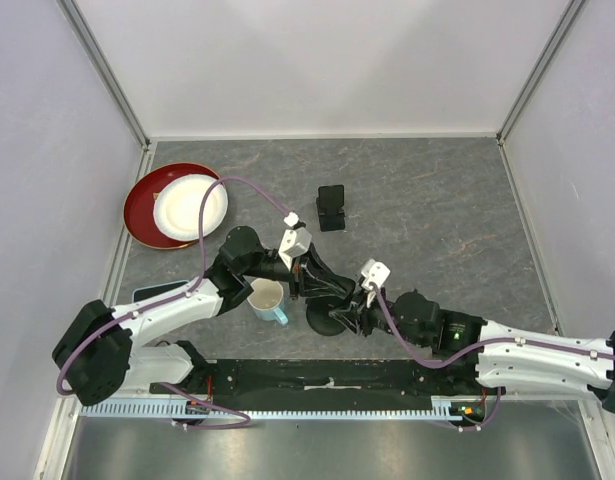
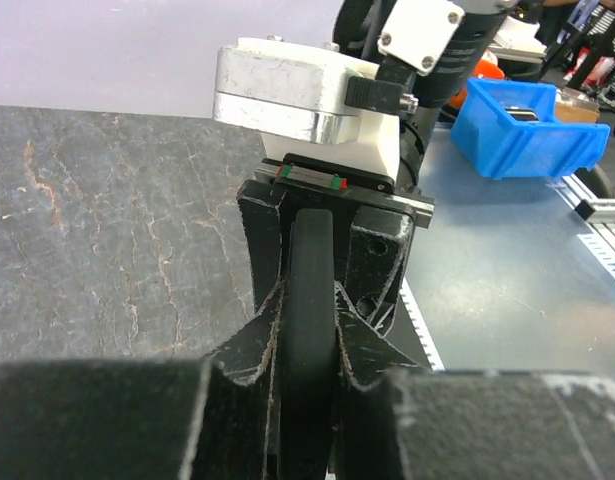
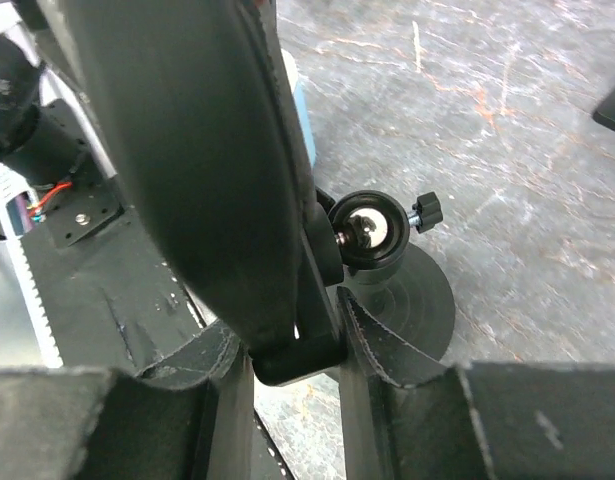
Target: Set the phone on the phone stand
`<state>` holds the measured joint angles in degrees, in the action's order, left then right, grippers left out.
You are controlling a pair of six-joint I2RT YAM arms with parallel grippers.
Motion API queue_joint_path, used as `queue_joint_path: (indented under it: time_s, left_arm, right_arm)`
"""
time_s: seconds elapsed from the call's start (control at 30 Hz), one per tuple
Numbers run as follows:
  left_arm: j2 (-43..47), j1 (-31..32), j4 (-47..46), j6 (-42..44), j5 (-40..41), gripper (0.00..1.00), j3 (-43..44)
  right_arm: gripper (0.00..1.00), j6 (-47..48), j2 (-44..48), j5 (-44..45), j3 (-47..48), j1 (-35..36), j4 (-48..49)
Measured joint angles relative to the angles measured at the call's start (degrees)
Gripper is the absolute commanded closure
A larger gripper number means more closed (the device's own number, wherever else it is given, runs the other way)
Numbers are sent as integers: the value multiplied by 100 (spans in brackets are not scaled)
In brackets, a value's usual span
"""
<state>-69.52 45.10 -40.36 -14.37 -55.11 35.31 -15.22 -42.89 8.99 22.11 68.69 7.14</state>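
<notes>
The phone point(image 2: 309, 260) is a thin black slab seen edge-on, and my left gripper point(image 2: 309, 315) is shut on it. In the right wrist view the phone point(image 3: 187, 150) leans in the black phone stand's cradle lip point(image 3: 292, 360), above the stand's ball joint point(image 3: 372, 230) and round base point(image 3: 417, 305). My right gripper point(image 3: 297, 345) is shut on that cradle. In the top view both grippers, left point(image 1: 305, 278) and right point(image 1: 349, 308), meet over the stand base point(image 1: 325, 320) near the table's front middle; the phone is mostly hidden between them.
A light blue mug point(image 1: 268, 300) stands just left of the stand, under my left arm. A white plate on a red plate point(image 1: 177, 205) lies at the back left. A small black object point(image 1: 331, 207) stands at the back middle. A blue bin point(image 2: 527, 125) sits beyond the table.
</notes>
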Motion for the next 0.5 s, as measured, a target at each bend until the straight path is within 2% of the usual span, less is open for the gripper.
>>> queue_joint_path:
  time_s: [0.3, 0.37, 0.43, 0.5]
  left_arm:
    - [-46, -24, -166, 225, -483, 98, -46]
    - [-46, -42, -247, 238, -560, 98, -85]
    - [-59, -39, -352, 229, -566, 98, -114]
    - [-76, -39, -527, 142, -330, 98, -184]
  right_arm:
    - [100, -866, -1279, 3274, 1298, 1775, -1600]
    - [57, -898, -1408, 3521, 1357, 1897, -1615]
    - [39, -890, -1381, 3442, 1355, 1849, -1624]
    - [33, -802, -1292, 3067, 1353, 1596, -1631]
